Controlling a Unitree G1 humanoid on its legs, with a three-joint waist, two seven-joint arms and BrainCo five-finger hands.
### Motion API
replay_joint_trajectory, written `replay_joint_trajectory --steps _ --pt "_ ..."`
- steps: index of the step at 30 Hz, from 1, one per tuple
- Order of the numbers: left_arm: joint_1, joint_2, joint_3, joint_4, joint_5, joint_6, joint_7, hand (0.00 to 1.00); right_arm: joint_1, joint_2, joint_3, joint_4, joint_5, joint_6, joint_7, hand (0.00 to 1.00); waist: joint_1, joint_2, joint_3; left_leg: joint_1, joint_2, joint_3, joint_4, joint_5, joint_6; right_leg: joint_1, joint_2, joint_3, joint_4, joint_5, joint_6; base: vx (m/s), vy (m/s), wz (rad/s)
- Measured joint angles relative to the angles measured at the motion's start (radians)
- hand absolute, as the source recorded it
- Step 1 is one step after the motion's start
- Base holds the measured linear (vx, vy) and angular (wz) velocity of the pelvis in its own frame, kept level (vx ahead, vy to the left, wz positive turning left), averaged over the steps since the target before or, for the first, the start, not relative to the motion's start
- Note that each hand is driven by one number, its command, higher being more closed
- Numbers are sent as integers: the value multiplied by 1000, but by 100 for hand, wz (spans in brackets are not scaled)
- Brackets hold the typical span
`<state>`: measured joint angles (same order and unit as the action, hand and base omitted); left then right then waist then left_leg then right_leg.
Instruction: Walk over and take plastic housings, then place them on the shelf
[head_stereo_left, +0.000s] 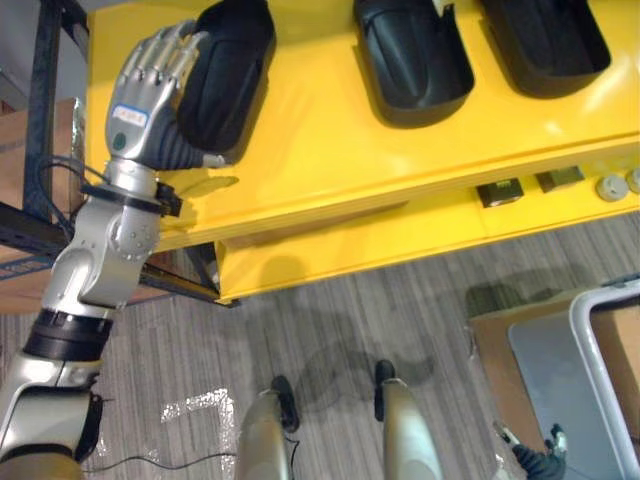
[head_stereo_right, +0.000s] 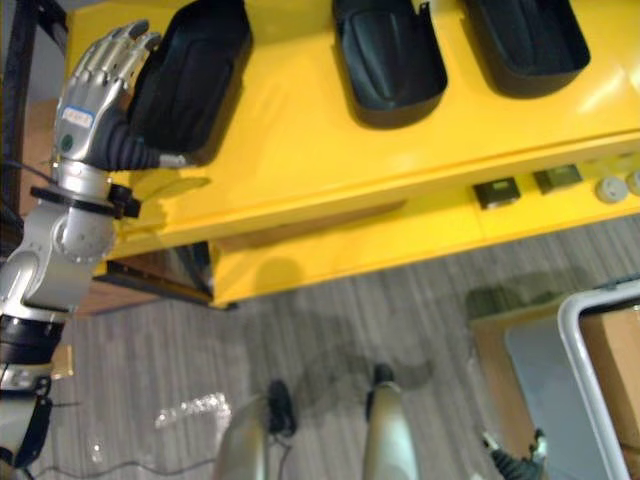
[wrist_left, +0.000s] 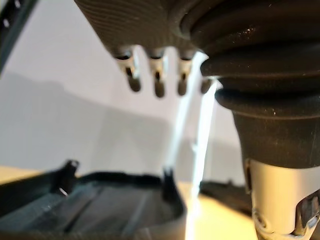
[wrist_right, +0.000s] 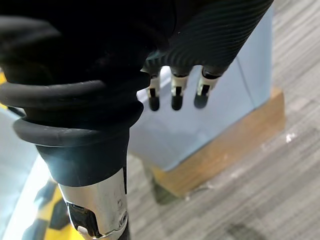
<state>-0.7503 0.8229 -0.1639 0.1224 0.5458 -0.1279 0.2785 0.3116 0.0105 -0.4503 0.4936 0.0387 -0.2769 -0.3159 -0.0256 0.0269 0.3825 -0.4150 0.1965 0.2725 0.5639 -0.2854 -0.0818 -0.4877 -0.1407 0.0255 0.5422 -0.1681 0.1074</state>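
The step in hand looks like the pick-up: three black plastic housings lie hollow side up in a row on the yellow desk (head_stereo_left: 330, 150), and none is lifted. The left hand (head_stereo_left: 150, 85) is at the desk's left end, held in the air above the outer side of the leftmost housing (head_stereo_left: 225, 70). Its fingers are straight and run above the housing's wall. The thumb sticks out apart from them above the housing's near end, towards the desk's front edge. Nothing is clasped; the hand is spread open and does not touch the shell. In the left wrist view the fingers hang straight above the housing's rim, with a gap between them and it.

The middle housing (head_stereo_left: 415, 60) and the right housing (head_stereo_left: 545, 45) sit further along the desk, well apart from the hand.

The right hand (wrist_right: 173, 90) hangs off the desk, low over the floor beside a box (wrist_right: 225, 145), its fingers relaxed and holding nothing.

The next move, as I judge it, calls for the hand to come down and the fingers to curl over the housing's wall while the thumb closes from the other side, pinching the thin edge. The shell is smooth and light, so a loose pinch may let it tip or slide across the desk. Whether this yellow surface is itself the shelf I cannot tell.
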Motion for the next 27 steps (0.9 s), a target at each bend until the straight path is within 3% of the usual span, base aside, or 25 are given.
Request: replay_joint_trajectory --steps 10,18,19,23,27 --pt "-143 1 -105 167 -90 -5 -90 0 -10 0 1 71 8 18 25 0 5 0 3 2 -3 0 -19 3 -5 -3 -2 -1 -8 0 0 0 0 0" --pt "-256 44 -210 271 -149 -24 -184 0 -13 0 2 109 9 20 56 0 8 0 3 3 -8 -1 -33 11 -5 -3 -6 -6 -14 0 0 24 -10 2" --pt "-261 44 -215 279 -149 -25 -192 100 -14 0 2 113 9 21 56 0 8 0 3 3 -8 -1 -33 11 -4 -3 -7 -6 -14 0 0 37 -5 1" --pt "-295 75 -287 304 -156 -29 -226 100 -21 0 3 131 27 24 71 0 8 0 3 3 -8 1 -34 12 -5 -3 -8 -8 -15 1 1 0 0 0" --pt "-314 75 -293 334 -156 -35 -253 100 -34 -1 16 149 27 33 78 0 8 0 3 3 -8 1 -35 12 -5 -3 -9 -8 -18 1 2 0 0 0"
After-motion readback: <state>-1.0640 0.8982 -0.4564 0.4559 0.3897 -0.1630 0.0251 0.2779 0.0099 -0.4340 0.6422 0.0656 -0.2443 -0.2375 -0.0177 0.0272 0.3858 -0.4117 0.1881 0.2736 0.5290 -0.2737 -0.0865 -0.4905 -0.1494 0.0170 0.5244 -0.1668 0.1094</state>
